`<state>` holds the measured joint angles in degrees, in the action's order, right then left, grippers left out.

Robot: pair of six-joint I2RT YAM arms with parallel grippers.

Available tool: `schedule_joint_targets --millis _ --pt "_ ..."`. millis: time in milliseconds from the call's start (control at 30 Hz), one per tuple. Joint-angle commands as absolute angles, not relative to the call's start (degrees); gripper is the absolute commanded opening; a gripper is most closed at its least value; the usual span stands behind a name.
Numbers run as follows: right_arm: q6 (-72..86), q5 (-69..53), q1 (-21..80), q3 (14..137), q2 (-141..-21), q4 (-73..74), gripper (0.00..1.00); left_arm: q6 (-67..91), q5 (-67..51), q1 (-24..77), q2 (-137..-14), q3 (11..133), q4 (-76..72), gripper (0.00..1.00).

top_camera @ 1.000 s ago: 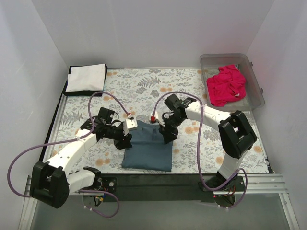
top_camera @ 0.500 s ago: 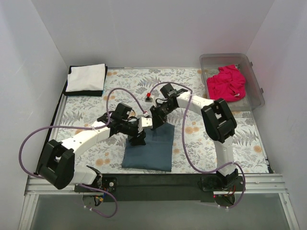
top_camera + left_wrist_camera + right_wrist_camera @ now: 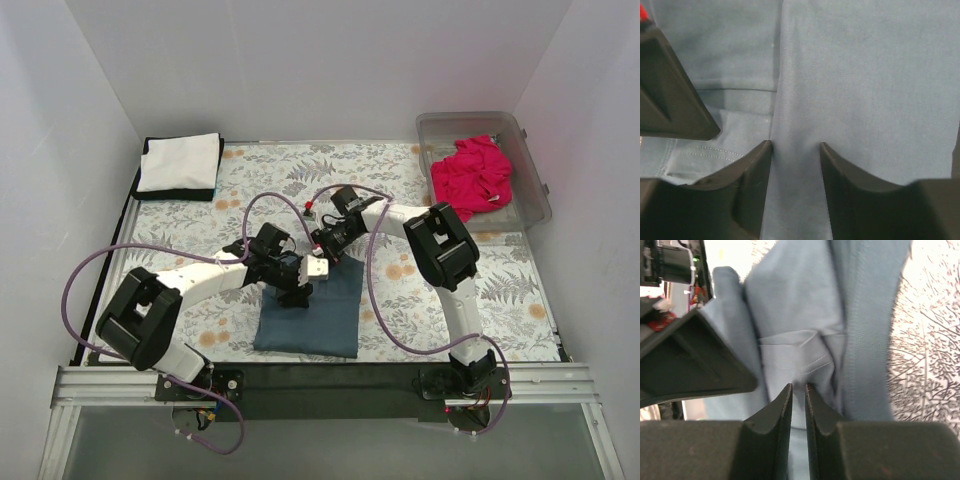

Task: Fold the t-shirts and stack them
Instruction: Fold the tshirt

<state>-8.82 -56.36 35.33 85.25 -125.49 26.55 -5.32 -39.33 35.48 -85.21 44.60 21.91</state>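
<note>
The dark slate-blue t-shirt [image 3: 318, 312] lies partly folded in the middle of the floral cloth. My left gripper [image 3: 303, 287] is at its upper left part, and my right gripper [image 3: 326, 246] is at its top edge. In the left wrist view the left gripper [image 3: 796, 145] has blue cloth [image 3: 865, 75] filling the narrow gap between its jaws. In the right wrist view the right gripper [image 3: 798, 386] is nearly closed, pinching a bunched fold of the shirt [image 3: 790, 300]. The white shirt [image 3: 180, 160] lies folded on the black one [image 3: 175, 193] at the back left. The magenta-pink shirt [image 3: 472, 176] is crumpled in the bin.
The clear plastic bin [image 3: 528, 135] stands at the back right. The floral cloth [image 3: 420, 290] covers the table. White walls close in the left, back and right sides. The two arms cross close together over the shirt's top.
Both grippers have moved toward each other, the left to the right and the right to the left and back. The shirt's upper left part has stayed about where it was.
</note>
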Motion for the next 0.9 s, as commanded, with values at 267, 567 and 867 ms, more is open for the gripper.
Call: schedule_joint_targets --millis 267,567,867 --pt "-9.1 -58.5 35.8 82.2 -129.8 24.5 0.19 -5.1 -38.8 37.6 -80.2 45.3 20.3 0.0" --pt "-10.2 -59.7 36.3 80.7 -129.6 24.6 0.18 -7.0 -33.4 36.0 -80.9 49.2 16.9 0.0" --pt "-11.1 -59.2 36.2 81.2 -128.5 25.0 0.18 -11.0 -34.9 30.6 -88.5 52.6 9.4 0.0"
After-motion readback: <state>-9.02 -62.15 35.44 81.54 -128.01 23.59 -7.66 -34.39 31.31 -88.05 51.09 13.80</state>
